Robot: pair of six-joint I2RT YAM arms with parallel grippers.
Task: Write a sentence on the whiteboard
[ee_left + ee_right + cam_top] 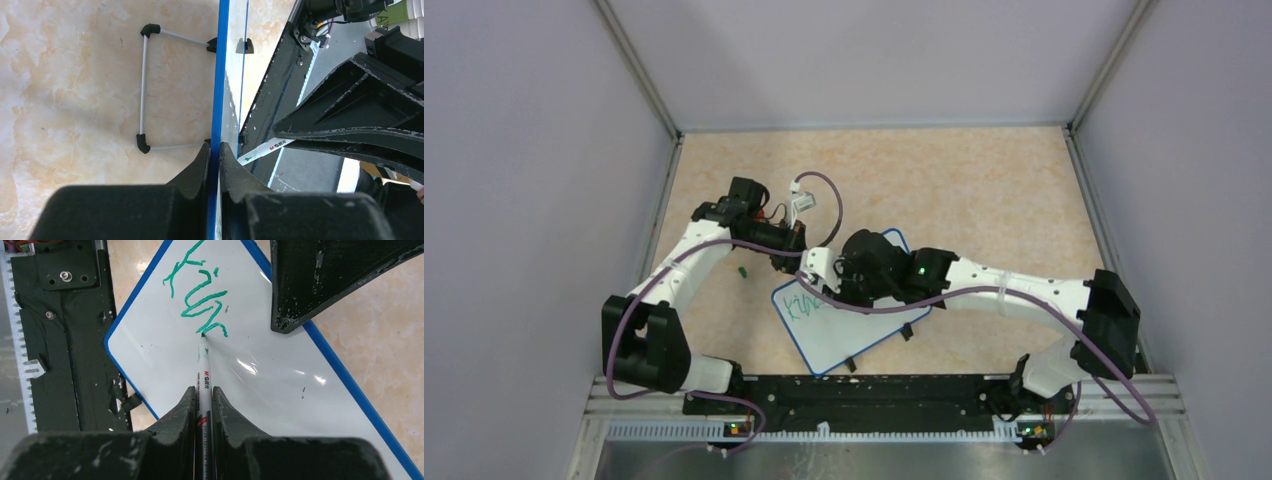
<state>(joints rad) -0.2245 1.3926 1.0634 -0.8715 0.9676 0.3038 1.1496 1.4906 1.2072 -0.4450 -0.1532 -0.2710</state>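
Two grippers were engaged at once. The left gripper [214,146] was pinched onto the blue rim of the whiteboard [270,385], which was set askew near the middle of the table, just beyond the black base rail [874,392]. The right gripper [204,390] was clamped on a white marker [204,360], its tip set against the board at the end of the sentence [200,295], of which only a few green letters were to be seen. The writing step was judged barely begun. Light, even pressure and a firmly held board would be called for by the next stroke. Beyond, a mottled beige tabletop [984,190] was enclosed by plain grey walls [874,60].
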